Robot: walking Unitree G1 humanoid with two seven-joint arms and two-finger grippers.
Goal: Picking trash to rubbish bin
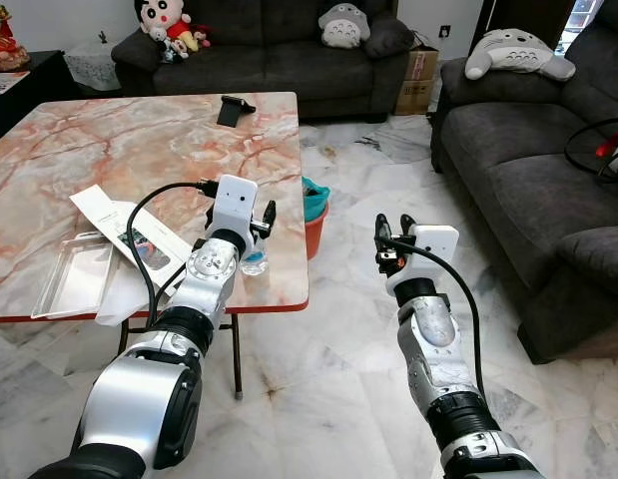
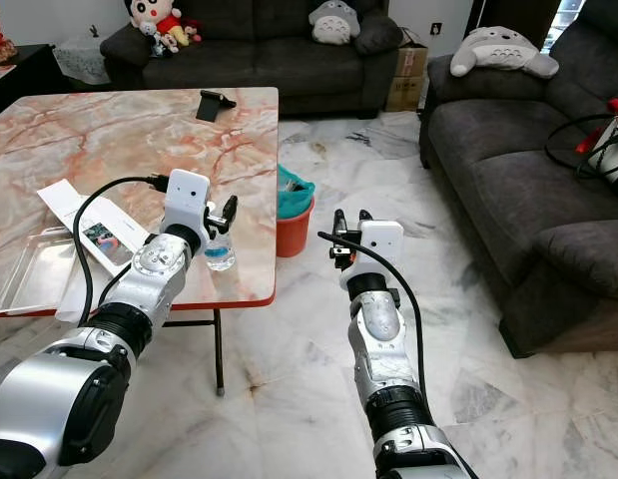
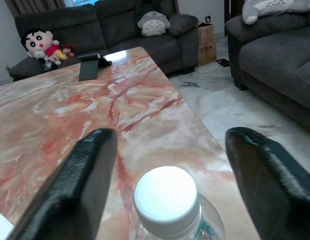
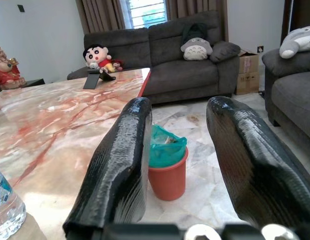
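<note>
The grasp step is in hand. At centre-left, the left gripper (image 1: 262, 222) is held wide open around the bottle (image 1: 254, 263), which stands near the table (image 1: 139, 150) edge; closing is judged next. Right of it sits the bin (image 1: 314, 220). The right gripper (image 1: 393, 227), at centre-right, is wide open and empty.

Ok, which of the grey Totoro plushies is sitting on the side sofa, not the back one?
The larger Totoro plush, lying stretched along the right-hand sofa. The smaller one sits upright on the back sofa, beside a dark cushion.
</note>
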